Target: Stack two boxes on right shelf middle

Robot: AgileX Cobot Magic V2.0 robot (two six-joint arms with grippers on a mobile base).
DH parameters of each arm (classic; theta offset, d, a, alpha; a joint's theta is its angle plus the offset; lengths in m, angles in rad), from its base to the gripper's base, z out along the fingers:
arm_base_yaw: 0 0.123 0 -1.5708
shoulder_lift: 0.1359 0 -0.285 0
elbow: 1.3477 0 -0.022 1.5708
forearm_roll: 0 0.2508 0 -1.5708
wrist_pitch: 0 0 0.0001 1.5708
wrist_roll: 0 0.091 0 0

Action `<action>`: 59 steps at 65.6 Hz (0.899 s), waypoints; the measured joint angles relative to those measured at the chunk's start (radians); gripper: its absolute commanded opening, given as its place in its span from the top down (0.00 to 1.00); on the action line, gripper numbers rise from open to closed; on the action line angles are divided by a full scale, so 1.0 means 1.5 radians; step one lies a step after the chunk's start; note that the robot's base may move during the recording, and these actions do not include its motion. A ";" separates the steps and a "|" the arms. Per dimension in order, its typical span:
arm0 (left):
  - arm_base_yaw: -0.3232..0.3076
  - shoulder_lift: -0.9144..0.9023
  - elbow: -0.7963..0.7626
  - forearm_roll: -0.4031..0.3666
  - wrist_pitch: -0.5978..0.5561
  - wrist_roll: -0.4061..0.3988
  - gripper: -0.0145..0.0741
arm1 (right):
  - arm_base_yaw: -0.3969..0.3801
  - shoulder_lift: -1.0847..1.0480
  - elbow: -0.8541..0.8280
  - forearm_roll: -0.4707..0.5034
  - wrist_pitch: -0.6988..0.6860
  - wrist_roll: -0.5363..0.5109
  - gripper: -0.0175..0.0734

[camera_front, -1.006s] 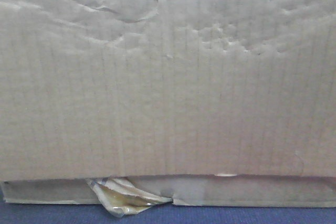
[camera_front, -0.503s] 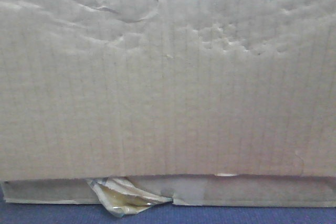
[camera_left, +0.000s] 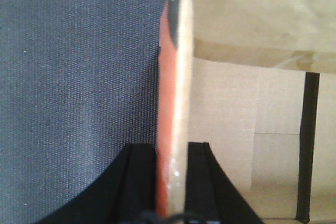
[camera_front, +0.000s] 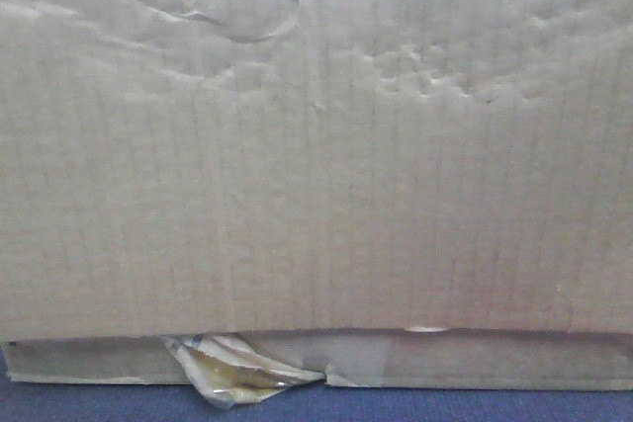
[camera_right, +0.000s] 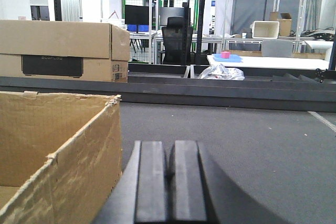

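Note:
In the front view a tall box (camera_front: 316,165) with a wrinkled, dented face fills nearly everything. It rests on a flat thin box (camera_front: 475,361) with torn yellowish tape (camera_front: 237,373) curling out at its lower left. In the left wrist view my left gripper (camera_left: 170,151) is shut on the edge of a cardboard box wall (camera_left: 177,66), and the box's inside (camera_left: 236,129) shows to the right. My right gripper (camera_right: 169,150) is shut on nothing, beside the torn rim of an open cardboard box (camera_right: 58,145) on its left. The shelf is out of view.
A blue carpeted strip (camera_front: 396,404) runs under the flat box. Grey-blue fabric (camera_left: 79,77) lies left of the held wall. Grey floor (camera_right: 262,145) stretches ahead of the right gripper to a dark low rail (camera_right: 210,90). Two stacked cartons (camera_right: 63,51) stand at the far left.

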 measured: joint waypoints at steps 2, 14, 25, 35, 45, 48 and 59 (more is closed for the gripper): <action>0.000 0.000 0.000 -0.001 0.000 0.000 0.96 | 0.000 0.000 0.000 0.000 0.000 0.000 0.99; 0.000 -0.001 -0.015 -0.012 0.004 -0.027 0.96 | 0.000 0.000 0.000 0.000 0.000 0.000 0.99; 0.000 -0.035 -0.077 -0.002 0.005 -0.091 0.96 | 0.000 0.000 0.000 0.000 0.000 0.000 0.99; 0.000 -0.077 -0.178 0.021 0.005 -0.154 0.96 | 0.000 0.000 0.000 0.000 0.000 0.000 0.99; -0.003 -0.103 -0.315 0.014 0.012 -0.183 0.96 | 0.000 0.000 0.000 0.000 0.000 0.000 0.99; -0.010 -0.106 -0.366 0.012 0.026 -0.188 0.96 | 0.000 0.000 0.000 0.000 0.000 0.000 0.99; -0.096 -0.112 -0.500 0.039 0.080 -0.246 0.96 | 0.000 0.000 0.000 0.000 0.000 0.000 0.99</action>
